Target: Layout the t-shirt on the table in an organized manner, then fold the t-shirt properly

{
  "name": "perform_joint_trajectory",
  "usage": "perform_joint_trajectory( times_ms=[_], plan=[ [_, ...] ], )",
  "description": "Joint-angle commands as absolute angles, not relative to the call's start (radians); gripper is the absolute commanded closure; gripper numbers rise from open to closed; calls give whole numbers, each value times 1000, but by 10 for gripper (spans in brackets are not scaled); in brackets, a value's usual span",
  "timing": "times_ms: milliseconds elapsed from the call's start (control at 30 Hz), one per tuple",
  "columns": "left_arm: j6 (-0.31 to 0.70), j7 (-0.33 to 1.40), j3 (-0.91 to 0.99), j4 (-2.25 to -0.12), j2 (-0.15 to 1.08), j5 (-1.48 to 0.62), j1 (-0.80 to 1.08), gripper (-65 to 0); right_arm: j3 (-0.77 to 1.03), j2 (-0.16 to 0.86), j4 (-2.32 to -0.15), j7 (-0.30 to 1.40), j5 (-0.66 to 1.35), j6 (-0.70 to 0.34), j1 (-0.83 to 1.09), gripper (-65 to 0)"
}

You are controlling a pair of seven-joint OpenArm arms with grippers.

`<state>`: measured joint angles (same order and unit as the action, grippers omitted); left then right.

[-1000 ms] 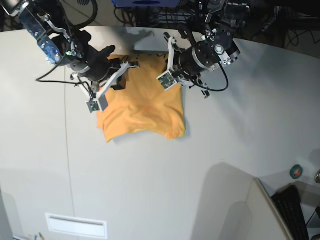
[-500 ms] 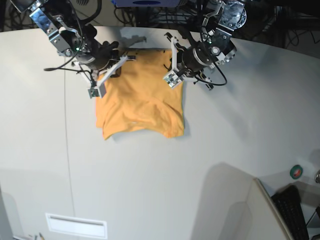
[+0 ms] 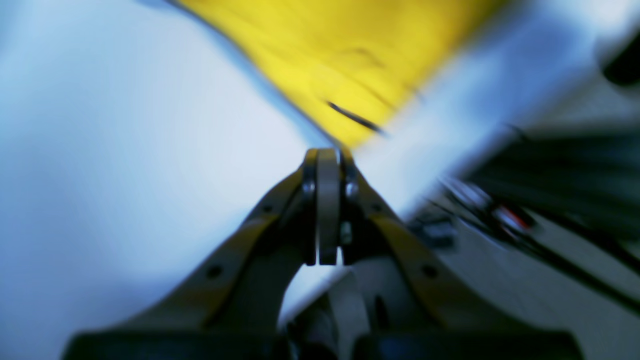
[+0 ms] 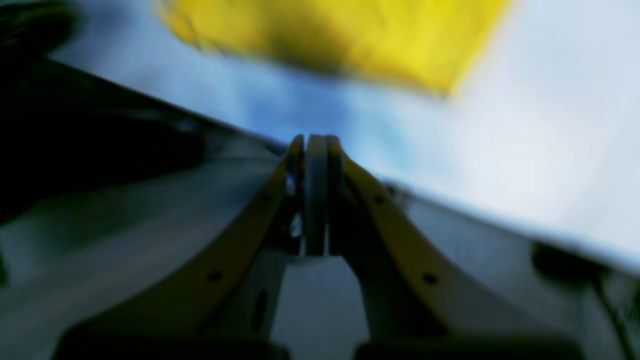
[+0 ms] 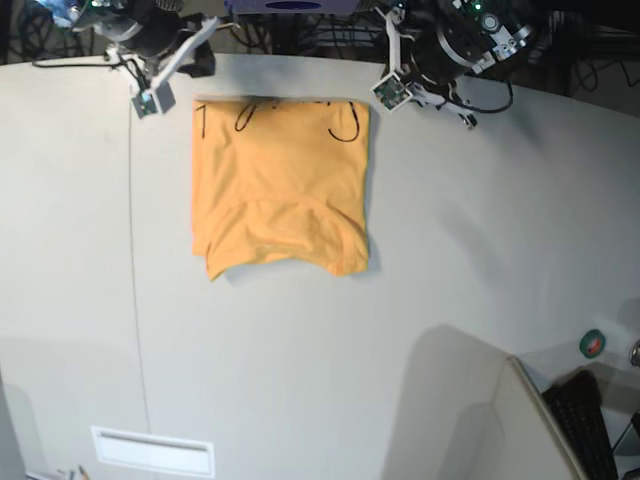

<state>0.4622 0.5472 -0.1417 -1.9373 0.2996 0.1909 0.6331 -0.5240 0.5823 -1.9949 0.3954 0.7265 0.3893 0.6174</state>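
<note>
Meanwhile, t-shirt (image 5: 280,185) folded on table (image 5: 480,240) — left gripper (image 3: 327,152), right gripper (image 4: 315,137) closed, empty; near hem rumpled — risks uneven next fold.

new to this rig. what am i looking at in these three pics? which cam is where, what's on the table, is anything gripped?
It is a two-armed robot. The base view looks down on a light table. The other two pictures come from cameras on each wrist, looking along that arm's pincer, and both are blurred. On the table lies an orange-yellow t-shirt, folded into a rough rectangle, with black marks along its far edge. The left pincer and the right pincer are both shut and hold nothing; the shirt lies apart, beyond their tips. In the base view both arms sit at the far edge of the table, off the shirt.
</note>
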Motion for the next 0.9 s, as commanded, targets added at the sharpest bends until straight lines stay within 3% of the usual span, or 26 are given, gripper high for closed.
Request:
perform_joint_trajectory(
  times_ms=[0,200,333,533,667,767,867],
  plan=[
    [460,538,-137,-1943,315,191,665,0,-496,596,-2009,377,727,395,664,0],
    [460,538,-156,-1885,381,191,777,0,-426,555,-1982,377,727,403,931,0],
    [455,533,-208,-1699,398,191,777,0,-427,475,-1770,377,722,375,949,0],
    [438,361,-321,-1302,326,191,685,0,-426,420,-1363,555,725,105,756,0],
    [272,220,-323,-1015,226,191,599,0,-429,390,-1007,634,673,-97,587,0],
    [143,81,-328,-745,159,191,507,0,-427,343,-725,539,529,-274,461,0],
    [119,-114,-320,-377,67,191,387,0,-427,280,-499,317,386,-380,386,0]
  ],
)
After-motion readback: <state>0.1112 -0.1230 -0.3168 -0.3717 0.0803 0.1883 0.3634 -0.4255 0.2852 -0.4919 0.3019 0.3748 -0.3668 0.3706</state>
